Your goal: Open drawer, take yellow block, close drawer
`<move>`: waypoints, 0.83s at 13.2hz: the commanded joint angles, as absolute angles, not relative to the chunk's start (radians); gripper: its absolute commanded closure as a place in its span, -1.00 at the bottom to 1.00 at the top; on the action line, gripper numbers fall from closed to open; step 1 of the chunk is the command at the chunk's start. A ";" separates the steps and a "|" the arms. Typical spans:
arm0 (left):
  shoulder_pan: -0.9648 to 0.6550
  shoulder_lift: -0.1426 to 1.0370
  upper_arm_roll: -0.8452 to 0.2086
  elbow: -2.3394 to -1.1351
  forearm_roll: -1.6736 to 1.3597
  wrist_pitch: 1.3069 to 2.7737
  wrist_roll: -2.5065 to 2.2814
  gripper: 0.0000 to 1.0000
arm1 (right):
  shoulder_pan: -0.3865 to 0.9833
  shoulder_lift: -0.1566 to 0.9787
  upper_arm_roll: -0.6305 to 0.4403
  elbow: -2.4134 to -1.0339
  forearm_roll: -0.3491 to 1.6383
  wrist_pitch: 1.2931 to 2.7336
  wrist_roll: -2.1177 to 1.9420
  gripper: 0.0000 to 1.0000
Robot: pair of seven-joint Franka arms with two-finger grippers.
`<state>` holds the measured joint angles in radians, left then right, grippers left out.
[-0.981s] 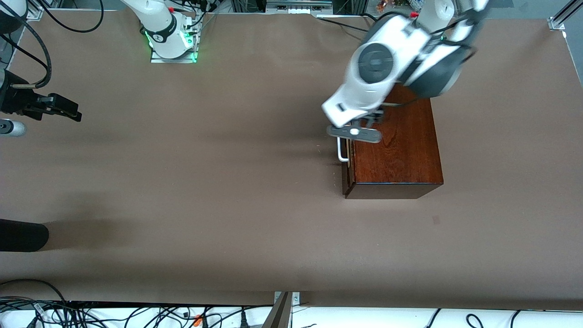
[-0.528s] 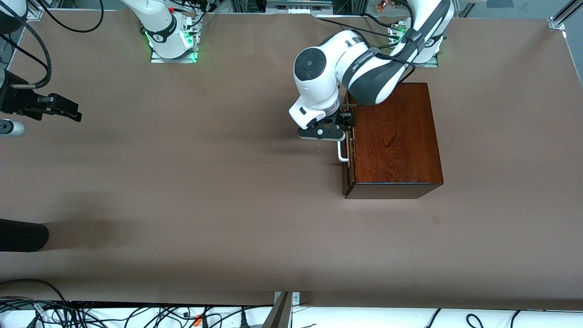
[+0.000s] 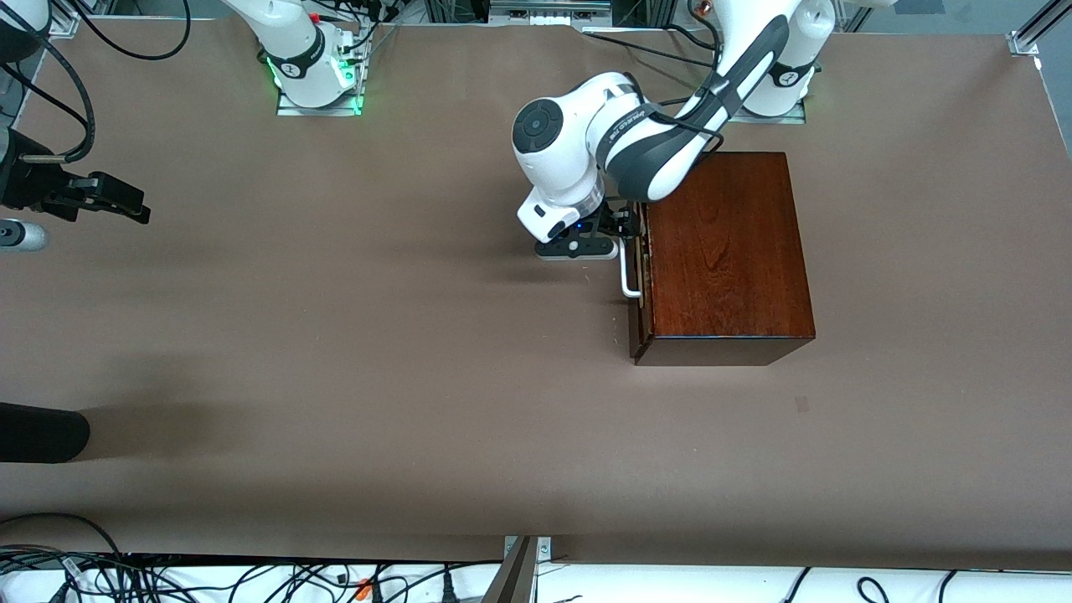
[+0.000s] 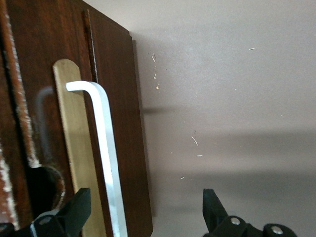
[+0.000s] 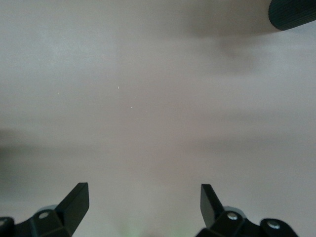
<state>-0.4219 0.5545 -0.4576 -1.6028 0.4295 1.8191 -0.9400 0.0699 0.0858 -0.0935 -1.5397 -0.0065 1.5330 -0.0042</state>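
The dark reddish-brown box point(image 3: 724, 251) stands near the left arm's base. Its drawer point(image 3: 636, 322) faces the right arm's end of the table and looks shut. The white bar handle point(image 3: 627, 276) sticks out from the drawer front. My left gripper point(image 3: 626, 233) is low at the handle's end nearest the robots. In the left wrist view the left gripper point(image 4: 145, 210) is open, with the handle point(image 4: 104, 148) between its fingers and untouched. The yellow block is hidden. My right gripper point(image 3: 126, 203) waits open over bare table at the right arm's end.
A black rounded object point(image 3: 42, 431) juts in at the right arm's end, nearer the camera, and shows in the right wrist view as a dark shape point(image 5: 294, 15). Brown table point(image 3: 377, 335) stretches in front of the drawer.
The left arm has swung off the box top toward the right arm's end and come down, bringing its open gripper to the handle. The right arm has not moved.
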 commanded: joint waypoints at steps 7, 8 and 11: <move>-0.439 0.581 -0.453 -1.618 0.512 1.824 -0.974 -1.00 | 0.066 0.083 -0.091 -1.543 -0.015 1.532 -0.003 -1.00; -0.437 0.581 -0.453 -1.621 0.512 1.836 -0.979 -1.00 | 0.066 0.083 -0.091 -1.543 -0.015 1.532 -0.003 -1.00; -0.433 0.583 -0.451 -1.657 0.512 1.897 -1.017 -1.00 | 0.066 0.083 -0.091 -1.543 -0.015 1.534 -0.003 -1.00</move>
